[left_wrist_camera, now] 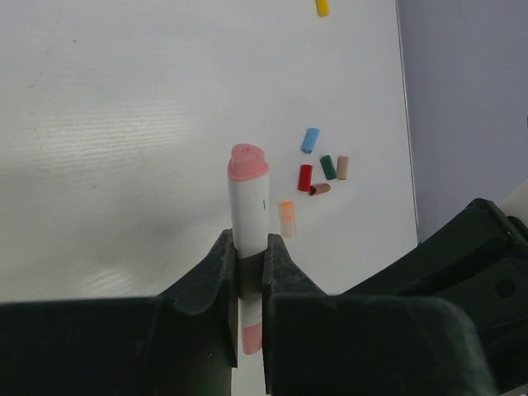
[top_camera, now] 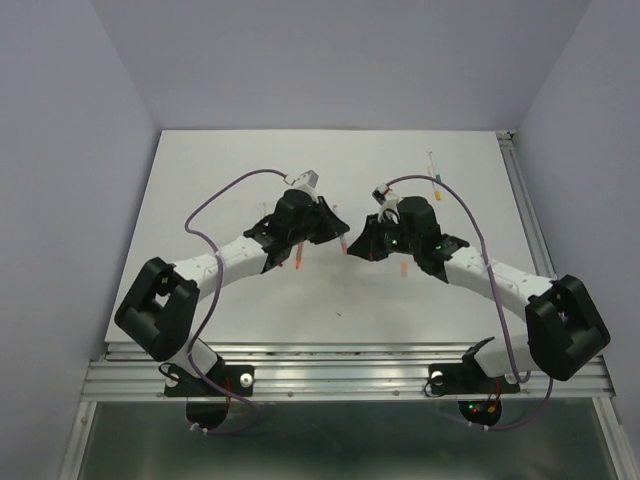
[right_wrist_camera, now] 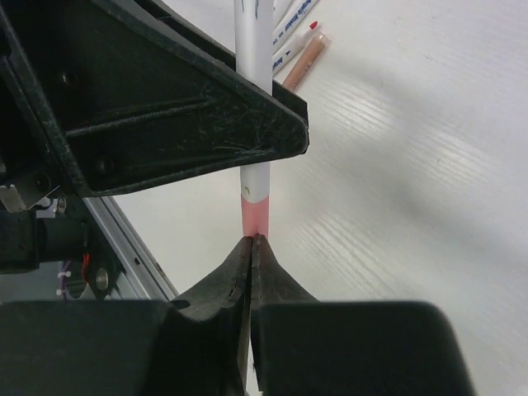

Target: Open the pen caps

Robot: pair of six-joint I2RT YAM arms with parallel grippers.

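My left gripper (left_wrist_camera: 247,264) is shut on the white barrel of a pen (left_wrist_camera: 247,210) and holds it above the table. The pen has a pink tail end (left_wrist_camera: 247,161). Its pink cap (right_wrist_camera: 255,216) points at my right gripper (right_wrist_camera: 252,241), whose jaws are pressed together right at the cap's tip. In the top view the two grippers (top_camera: 325,232) (top_camera: 365,243) face each other at mid-table with the pen (top_camera: 345,244) between them. Loose caps lie on the table: blue (left_wrist_camera: 310,140), green (left_wrist_camera: 328,167), red (left_wrist_camera: 305,177), orange (left_wrist_camera: 287,216).
Two brown caps (left_wrist_camera: 341,167) (left_wrist_camera: 319,189) lie with the loose ones, and a yellow one (left_wrist_camera: 322,7) lies farther off. Other pens (right_wrist_camera: 297,41) lie beyond the left gripper. Two pens lie at the back right. A metal rail (top_camera: 350,365) runs along the near edge.
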